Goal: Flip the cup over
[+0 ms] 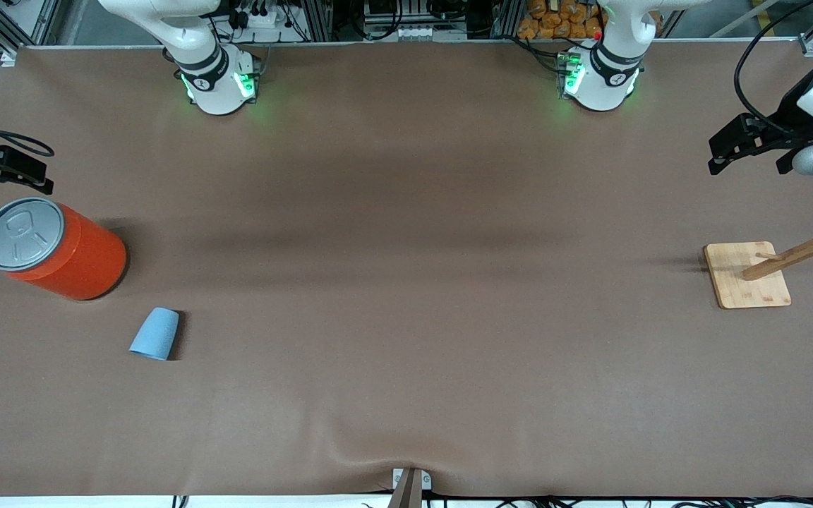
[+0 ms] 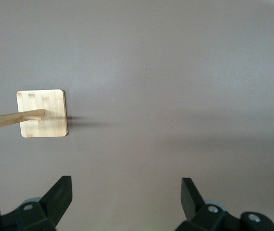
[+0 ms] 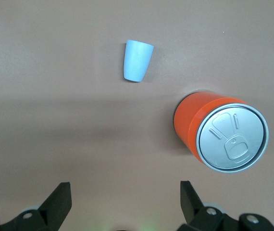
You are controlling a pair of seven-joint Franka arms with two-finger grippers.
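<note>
The small light-blue cup point(image 1: 154, 334) is on the brown table toward the right arm's end, nearer the front camera than the orange can. It seems to lie on its side with its wider end toward the front camera, and its inside does not show. It also shows in the right wrist view point(image 3: 138, 60). My right gripper point(image 1: 38, 178) hangs open and empty over the table edge beside the can; its fingers point(image 3: 60, 197) hold nothing. My left gripper point(image 1: 720, 152) hangs open and empty over the left arm's end of the table, and the left wrist view point(image 2: 126, 187) shows it empty.
A large orange can with a grey lid point(image 1: 53, 247) stands upright beside the cup and shows in the right wrist view point(image 3: 221, 134). A wooden peg rack on a square base point(image 1: 747, 275) stands at the left arm's end and shows in the left wrist view point(image 2: 42, 113).
</note>
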